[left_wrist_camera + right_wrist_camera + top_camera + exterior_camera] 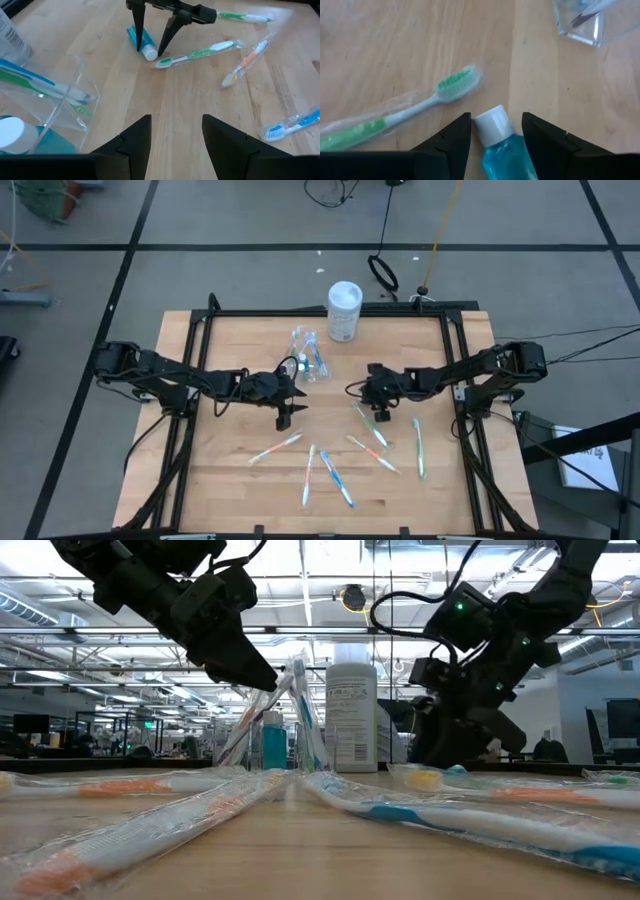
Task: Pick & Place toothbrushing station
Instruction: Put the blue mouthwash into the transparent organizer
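Note:
A clear plastic cup stands at the table's far middle with toothbrushes and a blue toothpaste tube in it. My left gripper hovers open beside the cup, nothing between its fingers. My right gripper is open and low over the table. Its fingers stand on either side of the white-capped end of a blue toothpaste tube that lies flat on the wood. A wrapped green toothbrush lies next to that tube.
A tall white container stands at the far edge behind the cup. Several wrapped toothbrushes lie scattered over the near half of the table, one toward the right. Black frame rails run along the table's sides.

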Available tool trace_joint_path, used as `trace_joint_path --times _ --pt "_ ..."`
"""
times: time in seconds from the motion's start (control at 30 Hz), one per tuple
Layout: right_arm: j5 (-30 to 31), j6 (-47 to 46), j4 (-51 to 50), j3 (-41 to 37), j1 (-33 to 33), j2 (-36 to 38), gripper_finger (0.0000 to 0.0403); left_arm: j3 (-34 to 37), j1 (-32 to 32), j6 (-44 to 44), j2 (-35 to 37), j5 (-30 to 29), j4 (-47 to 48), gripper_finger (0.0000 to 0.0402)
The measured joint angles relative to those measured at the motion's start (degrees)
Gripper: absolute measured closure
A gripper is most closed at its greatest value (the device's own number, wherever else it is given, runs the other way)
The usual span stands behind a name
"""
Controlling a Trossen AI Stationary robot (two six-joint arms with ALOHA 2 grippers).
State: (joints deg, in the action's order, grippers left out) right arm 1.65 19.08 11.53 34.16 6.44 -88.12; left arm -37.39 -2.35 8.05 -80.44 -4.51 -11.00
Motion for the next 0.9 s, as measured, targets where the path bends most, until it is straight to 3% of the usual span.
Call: trace_joint_path --times 0.13,0.33,0.43,0.67,0.8,0.9 --pt "0.02 0.06 0.21 -0.91 0.00 0.00 0.0252 0.00 0.00 0.12 0.00 0.00 0.00 0.0220" --pt "0.04 0.08 0.11 -1.03 0.00 0.09 0.0310 0.00 0.00 1.41 0.00 -0.02 0.02 0.0220" --pt "-0.27 -0.90 2.46 -1.15 0.00 0.04 0.0315 0.00 0.00 1.49 0.00 -0.02 0.02 0.0220" --pt "-12.62 -4.91 34.24 -1.14 -0.20 -0.02 0.0306 0.00 -1.65 -3.04 2.02 0.53 0.27 0.0220" --pt "-7.65 -7.62 58.84 -0.86 -0.13 0.00 0.0309 0.02 -2.65 -6.32 4.87 0.35 1.66 0.0220" --pt "-1.83 -10.68 66.18 1.38 -0.13 -0.79 0.0312 0.02 -3.62 -10.01 8.37 -1.73 3.22 0.0220"
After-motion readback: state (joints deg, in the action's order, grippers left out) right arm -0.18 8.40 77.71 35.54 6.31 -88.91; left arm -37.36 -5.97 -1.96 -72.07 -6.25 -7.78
